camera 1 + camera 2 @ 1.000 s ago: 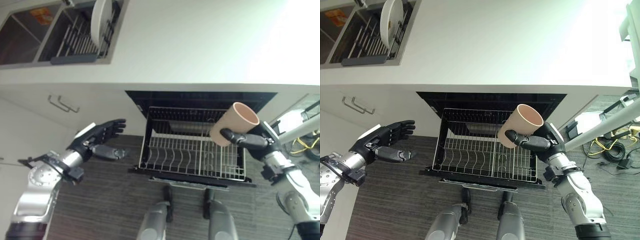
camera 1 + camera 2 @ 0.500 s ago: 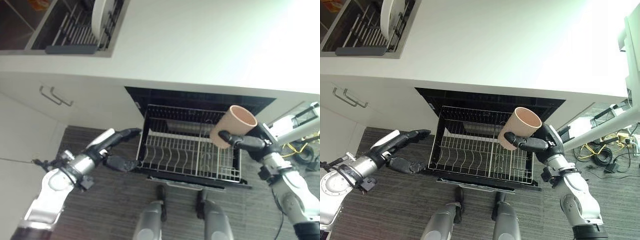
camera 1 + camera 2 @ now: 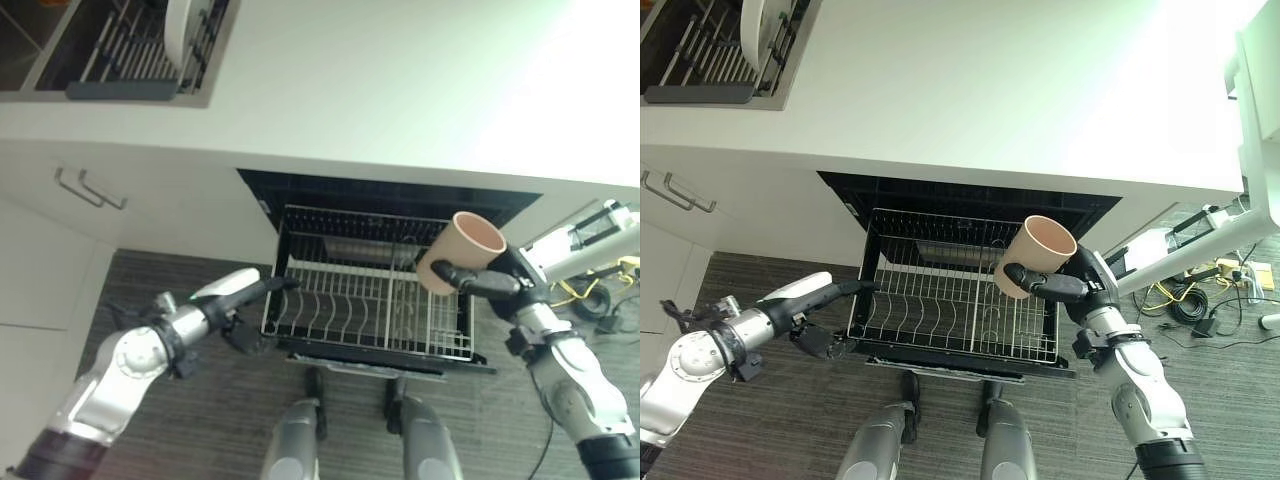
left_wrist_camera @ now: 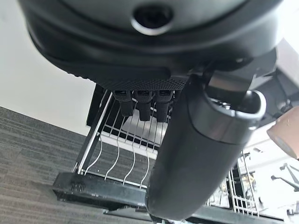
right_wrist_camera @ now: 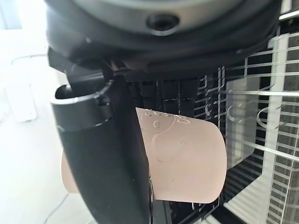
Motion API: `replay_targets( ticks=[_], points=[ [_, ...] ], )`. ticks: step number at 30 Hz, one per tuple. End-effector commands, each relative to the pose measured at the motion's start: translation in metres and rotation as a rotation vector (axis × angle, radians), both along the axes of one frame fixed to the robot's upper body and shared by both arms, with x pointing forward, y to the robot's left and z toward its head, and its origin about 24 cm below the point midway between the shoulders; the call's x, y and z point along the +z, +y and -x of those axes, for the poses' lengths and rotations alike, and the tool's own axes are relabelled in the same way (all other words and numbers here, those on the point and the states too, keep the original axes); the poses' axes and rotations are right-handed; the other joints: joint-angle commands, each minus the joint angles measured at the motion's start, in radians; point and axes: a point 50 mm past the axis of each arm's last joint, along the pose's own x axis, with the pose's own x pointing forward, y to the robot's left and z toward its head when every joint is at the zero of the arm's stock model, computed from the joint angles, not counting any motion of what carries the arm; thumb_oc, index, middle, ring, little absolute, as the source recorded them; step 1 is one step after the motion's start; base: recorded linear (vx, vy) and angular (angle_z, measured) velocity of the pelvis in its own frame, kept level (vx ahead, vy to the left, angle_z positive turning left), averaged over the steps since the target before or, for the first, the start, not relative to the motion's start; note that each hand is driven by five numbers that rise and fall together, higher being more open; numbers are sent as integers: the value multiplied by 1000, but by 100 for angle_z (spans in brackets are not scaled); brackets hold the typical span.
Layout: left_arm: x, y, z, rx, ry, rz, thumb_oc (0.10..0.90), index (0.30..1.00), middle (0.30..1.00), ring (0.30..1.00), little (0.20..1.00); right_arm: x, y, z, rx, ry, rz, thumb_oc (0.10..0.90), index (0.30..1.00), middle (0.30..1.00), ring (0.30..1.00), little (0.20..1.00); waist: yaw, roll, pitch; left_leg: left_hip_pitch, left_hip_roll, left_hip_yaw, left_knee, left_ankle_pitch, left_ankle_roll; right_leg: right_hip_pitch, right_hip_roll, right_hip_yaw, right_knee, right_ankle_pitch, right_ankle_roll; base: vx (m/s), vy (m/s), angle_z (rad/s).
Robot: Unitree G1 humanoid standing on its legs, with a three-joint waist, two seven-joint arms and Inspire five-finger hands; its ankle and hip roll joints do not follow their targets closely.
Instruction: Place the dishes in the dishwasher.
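Beige cup sits clamped in the right hand, above the dishwasher rack.

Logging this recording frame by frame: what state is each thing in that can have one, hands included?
Dishwasher rack: pulled out, no dishes seen in it.
Cup: held above the rack's right side, tilted, mouth open upward.
Right hand: shut on the cup.
Left hand: open, fingers straight, at the rack's left front corner.
Plate: standing on edge in the sink rack.
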Motion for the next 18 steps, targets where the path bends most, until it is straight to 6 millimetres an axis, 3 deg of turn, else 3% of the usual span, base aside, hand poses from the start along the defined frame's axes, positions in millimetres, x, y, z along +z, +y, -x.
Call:
replay_targets(
  ticks=[1, 7, 18],
  points=[
    [32, -3, -8, -26, -165, -52, 800, 900, 900, 900, 900, 55, 6, -13, 12, -272, 10, 400, 300, 300, 300, 300, -6, -6, -41, 43, 28, 20, 67, -133, -28, 59, -19, 58, -22, -30, 113, -20, -21, -7],
    [22, -13, -21, -56, -56, -102, 800, 900, 900, 900, 900, 52, 2, -33, -56, -203, 35, 400, 300, 300, 300, 300, 7, -7, -35, 43, 31, 22, 67, -134, -29, 57, -16, 57, -22, -28, 112, -18, -24, -3],
    [6, -15, -26, -75, 144, -131, 800, 900, 900, 900, 900, 46, -29, -60, -212, -24, 170, 400, 300, 300, 300, 300, 45, 3, -37, 41, 28, 19, 67, -131, -36, 63, -20, 24, -22, -29, 106, -2, -1, 0]
  ],
)
